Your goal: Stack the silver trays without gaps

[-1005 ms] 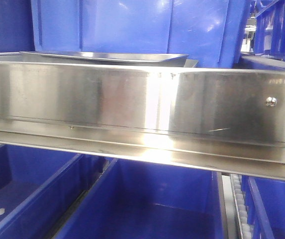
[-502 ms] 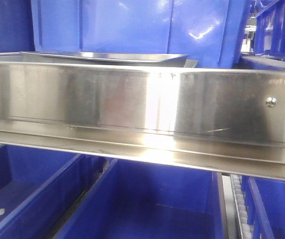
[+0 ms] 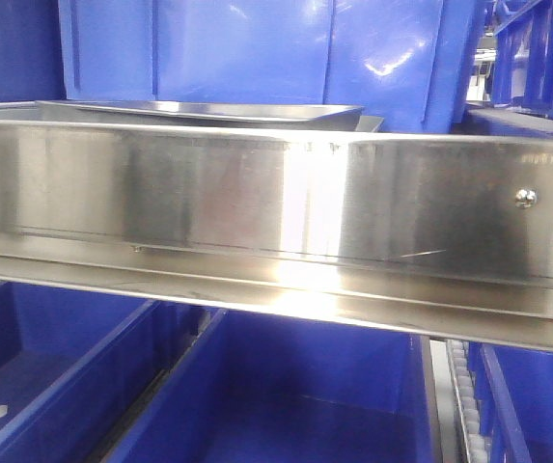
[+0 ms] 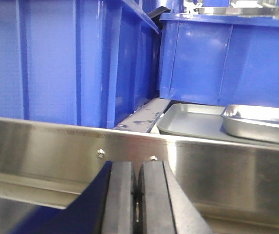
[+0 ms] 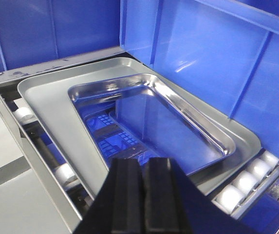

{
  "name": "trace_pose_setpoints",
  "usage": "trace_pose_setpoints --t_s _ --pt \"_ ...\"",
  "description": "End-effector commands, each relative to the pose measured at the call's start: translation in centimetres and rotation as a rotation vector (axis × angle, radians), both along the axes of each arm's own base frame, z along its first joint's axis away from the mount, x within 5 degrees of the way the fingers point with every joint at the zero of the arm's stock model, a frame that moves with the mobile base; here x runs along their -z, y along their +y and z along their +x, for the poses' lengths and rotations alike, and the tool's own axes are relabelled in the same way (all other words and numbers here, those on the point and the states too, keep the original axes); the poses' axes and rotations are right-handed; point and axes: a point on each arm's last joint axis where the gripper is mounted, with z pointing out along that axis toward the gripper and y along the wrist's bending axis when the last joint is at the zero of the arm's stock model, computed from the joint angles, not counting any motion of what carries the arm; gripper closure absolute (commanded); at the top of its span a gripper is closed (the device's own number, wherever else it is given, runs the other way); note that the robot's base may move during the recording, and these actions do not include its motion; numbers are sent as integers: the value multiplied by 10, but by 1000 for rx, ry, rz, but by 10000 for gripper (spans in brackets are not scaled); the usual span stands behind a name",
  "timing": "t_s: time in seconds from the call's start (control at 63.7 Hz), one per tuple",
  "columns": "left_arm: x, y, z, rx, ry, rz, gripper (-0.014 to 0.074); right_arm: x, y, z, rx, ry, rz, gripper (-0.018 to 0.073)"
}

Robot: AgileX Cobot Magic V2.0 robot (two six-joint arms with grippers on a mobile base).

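Both pincers, left and right, sit pressed together, empty. The shiny tray rests inside the grey tray at twelve o'clock; seating looks near-done, next a check for gaps.

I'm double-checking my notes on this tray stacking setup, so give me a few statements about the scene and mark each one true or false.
1. The shiny silver tray sits inside a larger grey tray. True.
2. The right gripper holds the shiny tray. False: it is shut on nothing, above the tray.
3. The left gripper is wide open. False: its fingers are together.
4. Blue bins stand behind the trays. True.
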Motion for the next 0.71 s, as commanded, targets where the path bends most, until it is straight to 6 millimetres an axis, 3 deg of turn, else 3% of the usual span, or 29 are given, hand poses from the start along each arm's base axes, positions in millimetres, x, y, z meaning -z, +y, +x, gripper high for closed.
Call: trace_pose_setpoints --t_s 0.0,0.691 --pt "-3 0 -1 -7 -28 52 593 -4 0 -2 -15 -33 1 639" --pt "-5 0 -1 1 -50 -59 593 -4 0 -2 -15 -33 1 639"
